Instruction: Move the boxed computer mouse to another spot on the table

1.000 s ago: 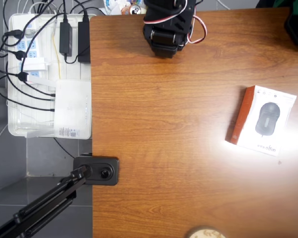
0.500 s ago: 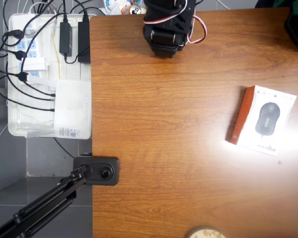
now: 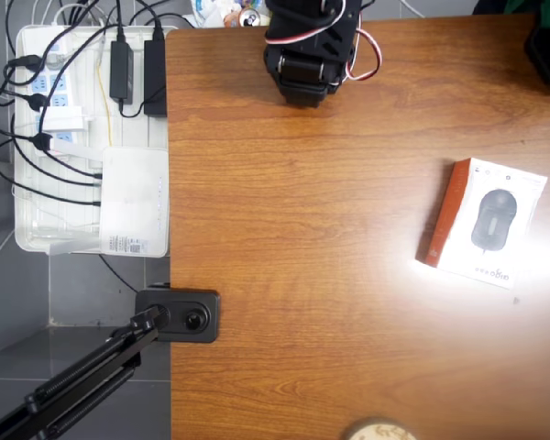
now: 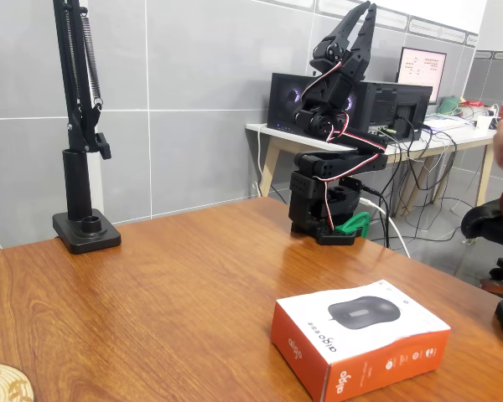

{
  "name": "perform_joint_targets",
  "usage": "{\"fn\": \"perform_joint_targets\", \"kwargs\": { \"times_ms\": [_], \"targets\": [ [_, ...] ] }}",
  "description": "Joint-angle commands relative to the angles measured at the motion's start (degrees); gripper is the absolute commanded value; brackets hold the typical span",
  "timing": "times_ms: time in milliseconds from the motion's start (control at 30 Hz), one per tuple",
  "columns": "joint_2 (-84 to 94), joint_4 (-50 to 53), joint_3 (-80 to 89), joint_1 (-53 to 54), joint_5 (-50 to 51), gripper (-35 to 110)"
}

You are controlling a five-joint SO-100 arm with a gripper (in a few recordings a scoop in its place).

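The boxed mouse (image 3: pixel 482 223) lies flat on the table (image 3: pixel 312 275) at the right side of the overhead view, and low and right of centre in the fixed view (image 4: pixel 360 335). The step in hand is the reach and pick-up, which I judge not yet begun. To do it well, the claw should come down over the box's narrower span, fingers spread wider than the box, and close on the two long side walls, since the carton lies low and offers little height to pinch.

The box is a flat white carton with a dark grey mouse pictured on top and orange-red sides bearing small white print. It sits a little askew to the table edges.

The claw (image 4: pixel 358 23) is raised high at the top of the fixed view, fingers slightly parted and holding nothing, well apart from the box. The arm's base (image 3: pixel 307 55) stands at the table's upper edge in the overhead view.
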Motion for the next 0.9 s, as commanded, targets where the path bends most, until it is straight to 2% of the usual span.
{"fn": "perform_joint_targets", "kwargs": {
  "times_ms": [0,767,867],
  "targets": [
    [-0.6,-0.3,-0.2,-0.3,0.4,0],
    [-0.6,-0.3,-0.2,-0.3,0.4,0],
    [-0.6,-0.2,-0.2,-0.4,-6.5,8]
  ]
}}
